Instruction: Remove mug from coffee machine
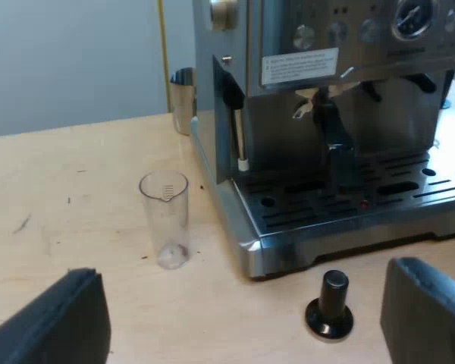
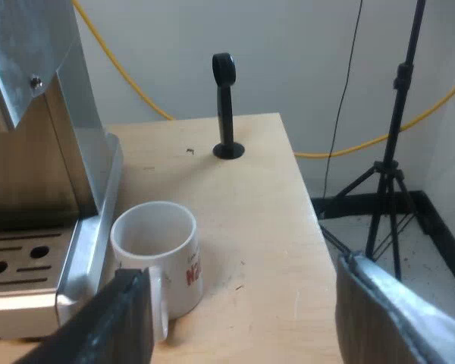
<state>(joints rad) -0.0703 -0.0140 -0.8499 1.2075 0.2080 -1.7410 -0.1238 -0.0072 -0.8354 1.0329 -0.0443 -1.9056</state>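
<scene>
While the right gripper (image 2: 246, 326) hovers by the mug (image 2: 155, 243), its fingers (image 2: 125, 318) gape, empty. Left gripper (image 1: 239, 322) gapes empty near the tamper (image 1: 330, 303).

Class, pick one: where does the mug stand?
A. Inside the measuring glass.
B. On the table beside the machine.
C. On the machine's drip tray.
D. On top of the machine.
B: the mug stands on the table, just beside the base of the machine.
</scene>
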